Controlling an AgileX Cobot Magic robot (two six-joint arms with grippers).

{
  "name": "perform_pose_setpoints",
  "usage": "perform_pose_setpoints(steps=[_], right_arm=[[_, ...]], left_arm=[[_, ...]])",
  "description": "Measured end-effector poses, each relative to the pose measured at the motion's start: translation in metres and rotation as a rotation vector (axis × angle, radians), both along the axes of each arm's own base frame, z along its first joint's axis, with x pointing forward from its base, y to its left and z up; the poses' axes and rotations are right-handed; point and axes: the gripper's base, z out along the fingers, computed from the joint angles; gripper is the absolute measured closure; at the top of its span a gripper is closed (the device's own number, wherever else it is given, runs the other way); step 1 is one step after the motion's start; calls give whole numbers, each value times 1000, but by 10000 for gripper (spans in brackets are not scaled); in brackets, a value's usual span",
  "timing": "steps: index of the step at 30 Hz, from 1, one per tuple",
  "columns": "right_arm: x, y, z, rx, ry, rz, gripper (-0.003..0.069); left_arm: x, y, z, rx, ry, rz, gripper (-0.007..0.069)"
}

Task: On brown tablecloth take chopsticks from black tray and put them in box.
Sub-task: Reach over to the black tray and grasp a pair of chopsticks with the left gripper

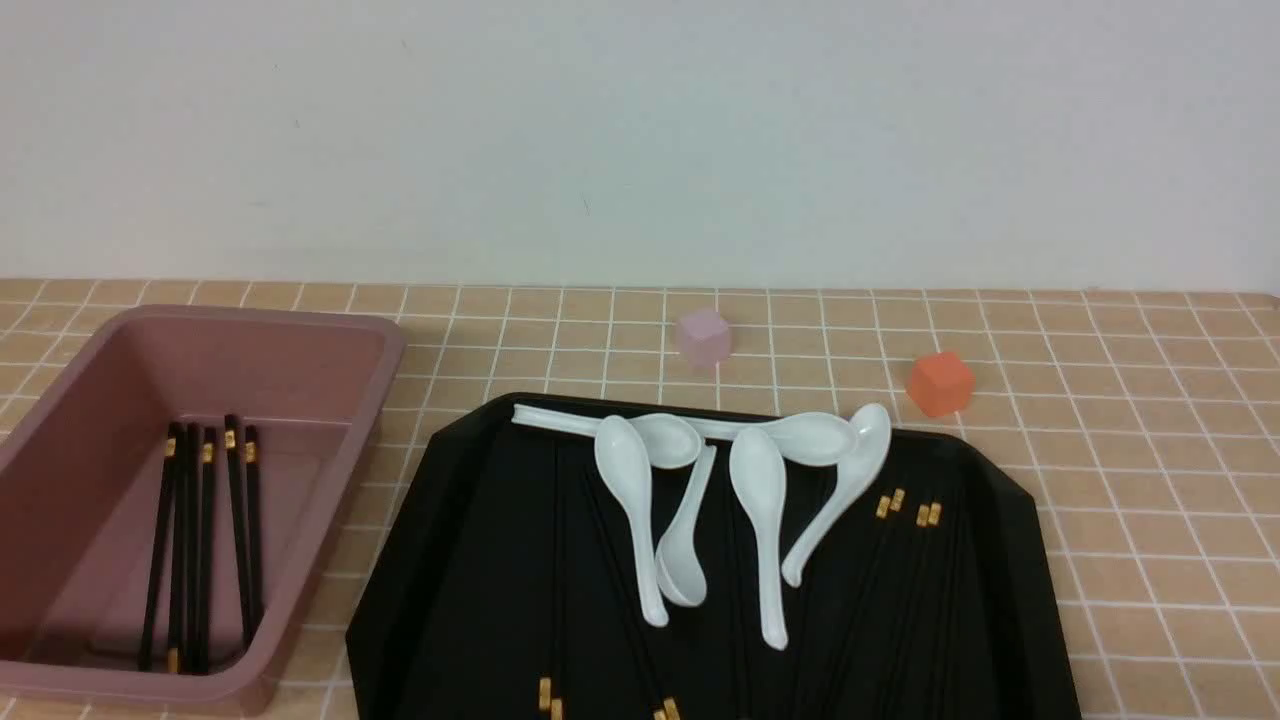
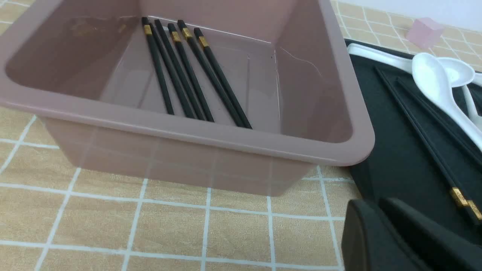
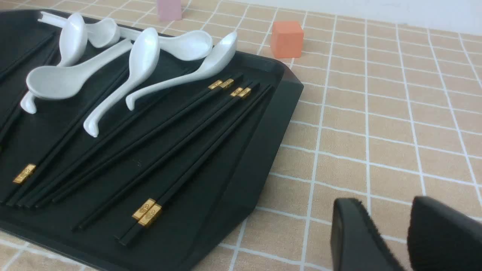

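Note:
The pink box [image 1: 385,345] stands at the left on the brown tablecloth [image 1: 1150,480] and holds several black chopsticks [image 1: 200,540], also seen in the left wrist view [image 2: 188,75]. The black tray [image 1: 480,560] lies in the middle with more chopsticks [image 3: 188,150] on it, some running under the white spoons [image 1: 630,500]. My left gripper [image 2: 372,205] is shut and empty, low over the cloth by the tray's near left corner, just short of the box [image 2: 226,139]. My right gripper [image 3: 384,210] is open and empty over bare cloth to the right of the tray [image 3: 233,180]. Neither gripper shows in the front view.
A small pink cube [image 1: 704,336] and an orange cube [image 1: 940,383] sit on the cloth behind the tray. Several white spoons [image 3: 139,64] lie across the tray's far half. A plain white wall stands behind the table.

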Motion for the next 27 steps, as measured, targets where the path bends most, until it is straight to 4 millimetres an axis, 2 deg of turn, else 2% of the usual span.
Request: perform_pose_setpoints(steps=[27], right_arm=[[0, 0, 0, 0, 0, 0, 419]], left_arm=[[0, 0, 0, 2, 0, 0, 549]])
